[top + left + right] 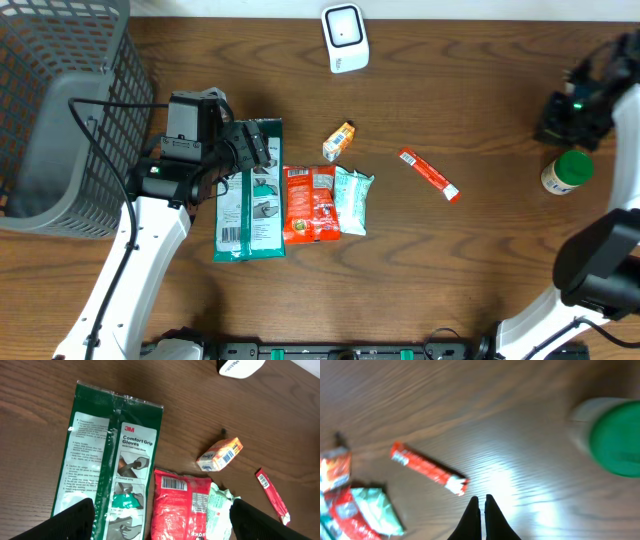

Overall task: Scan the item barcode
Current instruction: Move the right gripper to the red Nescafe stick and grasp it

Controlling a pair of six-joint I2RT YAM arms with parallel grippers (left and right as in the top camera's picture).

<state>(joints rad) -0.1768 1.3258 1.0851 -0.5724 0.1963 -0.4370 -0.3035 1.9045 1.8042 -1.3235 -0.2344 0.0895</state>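
Scanner (345, 38) behind packets (250, 190); basket (128, 70) left; bottle (567, 172) right.

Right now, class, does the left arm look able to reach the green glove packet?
Probably yes. The left pincer hangs open right over the glove packet, which lies flat on the table with nothing on top; only the red packet lies beside it.

So the green 3M glove pack (110, 460) lay flat on the wood table (40, 390), a red bag (180, 505) just beside it, barcode up. A small orange box (220, 454) sat above that, a red stick (272, 496) off right. The left gripper (159, 527) had its jaws spread wide.
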